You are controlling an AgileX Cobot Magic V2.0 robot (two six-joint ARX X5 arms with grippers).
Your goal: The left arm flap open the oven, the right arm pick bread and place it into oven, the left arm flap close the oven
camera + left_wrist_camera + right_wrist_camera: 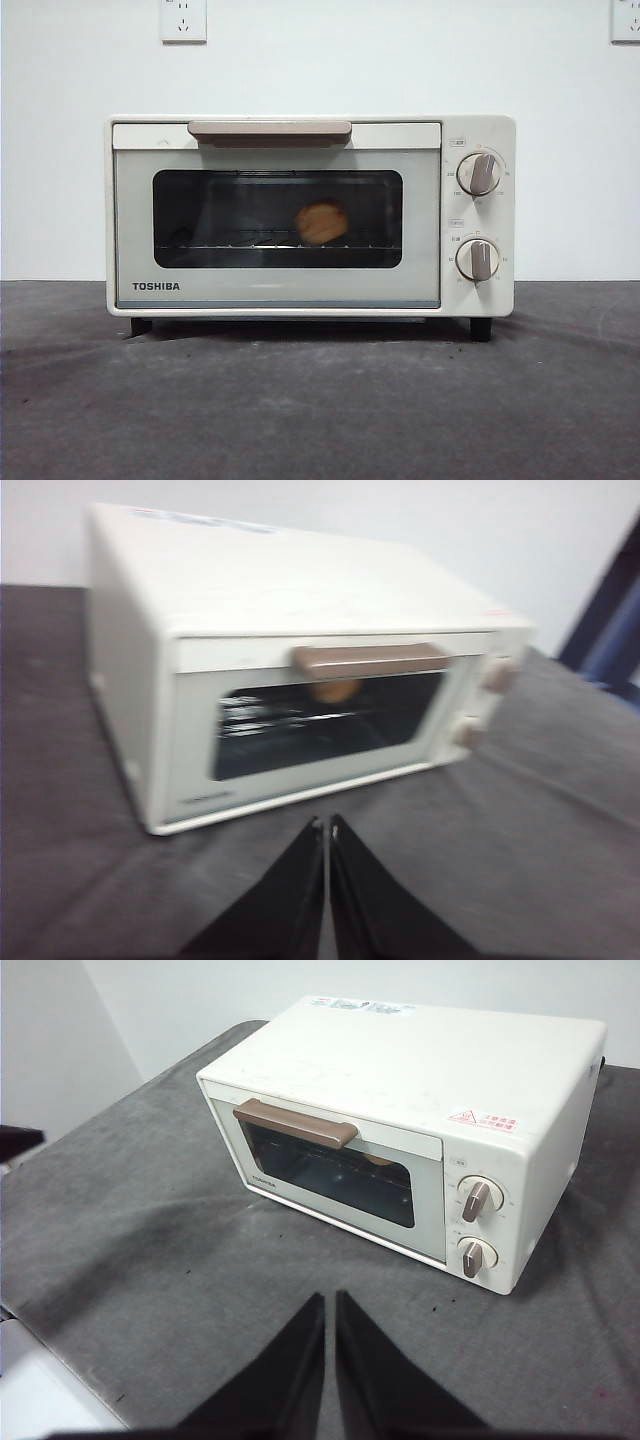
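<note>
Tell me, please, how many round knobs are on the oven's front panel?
2. The upper knob and the lower knob sit one above the other on the oven, beside its closed glass door. None appear hidden.

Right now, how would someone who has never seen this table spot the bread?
Find the cream-white oven on the dark table and look through its dark glass window. The bread sits on the wire rack, right of centre: the only round, golden-brown thing inside.
</note>
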